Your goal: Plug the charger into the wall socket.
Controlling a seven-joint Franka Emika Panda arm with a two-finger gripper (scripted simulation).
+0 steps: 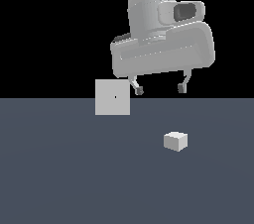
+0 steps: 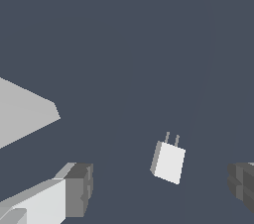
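The charger [image 1: 175,141] is a small off-white block lying on the dark grey floor, toward the exterior view's right. In the wrist view the charger [image 2: 168,162] shows two short prongs at one end. The wall socket [image 1: 112,97] is a flat upright light-grey square panel with a tiny dark dot at its centre, standing further back on the exterior view's left; part of it shows in the wrist view [image 2: 25,111]. My gripper [image 1: 159,89] hangs open and empty, well above the charger and just to the exterior view's right of the socket. Its fingertips [image 2: 79,188] flank the charger in the wrist view.
The dark grey floor [image 1: 64,168] stretches flat all around. The background above it is black.
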